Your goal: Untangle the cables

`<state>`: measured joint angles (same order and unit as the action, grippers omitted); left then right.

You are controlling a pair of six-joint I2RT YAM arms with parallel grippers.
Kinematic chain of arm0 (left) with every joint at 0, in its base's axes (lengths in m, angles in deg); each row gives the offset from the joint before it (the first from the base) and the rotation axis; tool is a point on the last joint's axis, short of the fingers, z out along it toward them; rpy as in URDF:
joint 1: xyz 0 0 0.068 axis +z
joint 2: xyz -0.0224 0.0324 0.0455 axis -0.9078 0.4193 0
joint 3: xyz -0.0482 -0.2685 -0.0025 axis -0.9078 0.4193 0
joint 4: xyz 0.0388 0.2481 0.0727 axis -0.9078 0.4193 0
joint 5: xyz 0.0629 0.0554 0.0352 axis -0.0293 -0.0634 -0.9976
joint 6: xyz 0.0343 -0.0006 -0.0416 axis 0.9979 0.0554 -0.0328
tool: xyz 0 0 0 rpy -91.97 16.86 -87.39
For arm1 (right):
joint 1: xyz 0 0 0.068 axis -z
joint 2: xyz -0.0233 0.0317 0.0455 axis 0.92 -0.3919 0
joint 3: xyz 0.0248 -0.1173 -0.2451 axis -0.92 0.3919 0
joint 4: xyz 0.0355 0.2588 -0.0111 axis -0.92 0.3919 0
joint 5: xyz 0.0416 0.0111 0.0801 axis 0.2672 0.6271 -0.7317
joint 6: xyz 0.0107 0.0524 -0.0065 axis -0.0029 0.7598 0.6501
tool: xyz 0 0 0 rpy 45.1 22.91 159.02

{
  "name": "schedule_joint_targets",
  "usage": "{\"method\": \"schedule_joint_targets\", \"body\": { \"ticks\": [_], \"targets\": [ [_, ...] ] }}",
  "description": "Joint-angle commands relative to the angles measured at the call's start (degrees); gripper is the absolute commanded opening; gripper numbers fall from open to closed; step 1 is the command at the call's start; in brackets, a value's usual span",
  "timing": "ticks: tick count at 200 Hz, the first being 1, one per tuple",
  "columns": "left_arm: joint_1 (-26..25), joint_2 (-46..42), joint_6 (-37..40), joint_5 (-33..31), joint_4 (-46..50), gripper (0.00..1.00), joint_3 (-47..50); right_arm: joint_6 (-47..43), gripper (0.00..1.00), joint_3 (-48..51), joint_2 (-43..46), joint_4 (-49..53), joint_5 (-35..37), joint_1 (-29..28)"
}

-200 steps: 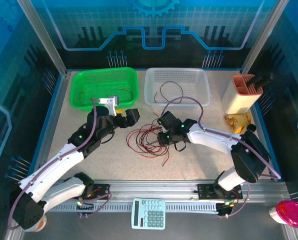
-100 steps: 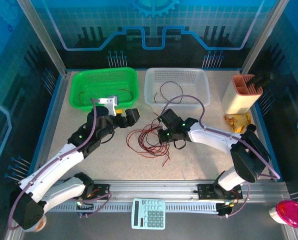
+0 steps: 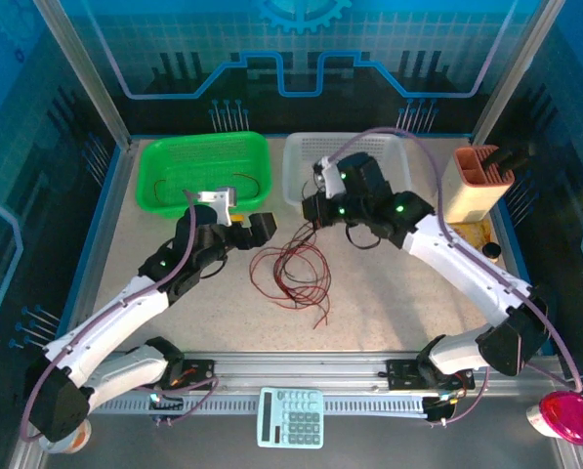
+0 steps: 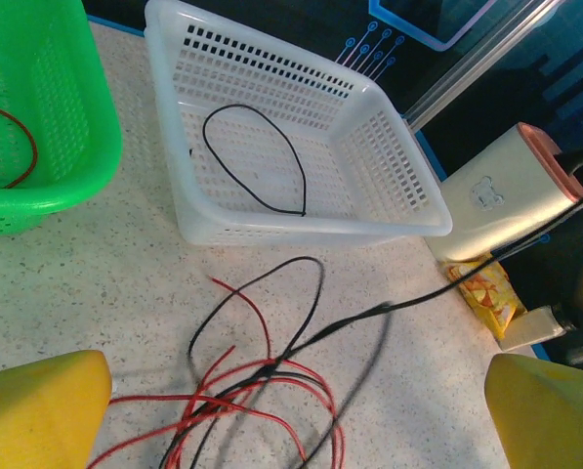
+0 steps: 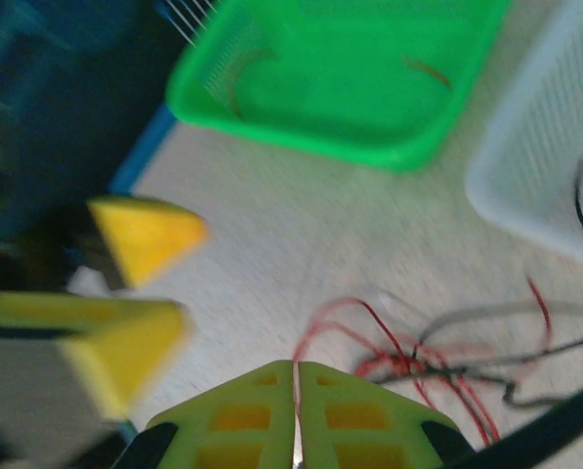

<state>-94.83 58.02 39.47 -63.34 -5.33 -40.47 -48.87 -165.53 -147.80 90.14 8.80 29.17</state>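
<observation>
The cables (image 3: pixel 296 269) lie as a red and black tangle on the table between the arms, seen close up as cables (image 4: pixel 271 376) in the left wrist view. My right gripper (image 3: pixel 315 207) hangs raised over the white basket's front-left corner. Its green fingers (image 5: pixel 242 410) are shut, and a thin red strand (image 5: pixel 369 313) runs into the seam between them. One black strand (image 4: pixel 447 288) rises taut out of the tangle. My left gripper (image 3: pixel 244 220) sits left of the tangle, open, its yellow fingers (image 4: pixel 37 410) wide apart with nothing between them.
A green basket (image 3: pixel 149 147) holds a red cable (image 4: pixel 18 137). The white basket (image 3: pixel 345 137) holds a black loop (image 4: pixel 257 156). A beige holder (image 3: pixel 472 181) and a yellow packet (image 3: pixel 465 236) stand at the right. A calculator (image 3: pixel 291 417) lies on the front rail.
My right gripper has shut and lifted back toward the white basket, drawing strands up from the tangle. The left arm has barely moved.
</observation>
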Motion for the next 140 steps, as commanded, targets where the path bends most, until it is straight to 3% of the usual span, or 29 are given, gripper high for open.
{"method": "schedule_joint_targets", "body": {
  "ticks": [1, 62, 140],
  "targets": [
    [0.4, 0.5, -0.6, 2.2, -2.2, 0.99, -0.5, -2.9, 0.00, -6.0, 0.1, 4.8, -5.4, 1.3],
    [0.5, 3.9, 4.5, 7.7, -6.7, 0.99, -3.3, 0.2, 0.00, -16.8, -2.7, 2.2, -11.0, 4.3],
    [-0.3, 14.8, 8.5, 15.5, -13.9, 0.97, -12.9, 14.7, 0.00, -16.8, -3.9, -18.0, -17.8, 4.8]
  ]
}}
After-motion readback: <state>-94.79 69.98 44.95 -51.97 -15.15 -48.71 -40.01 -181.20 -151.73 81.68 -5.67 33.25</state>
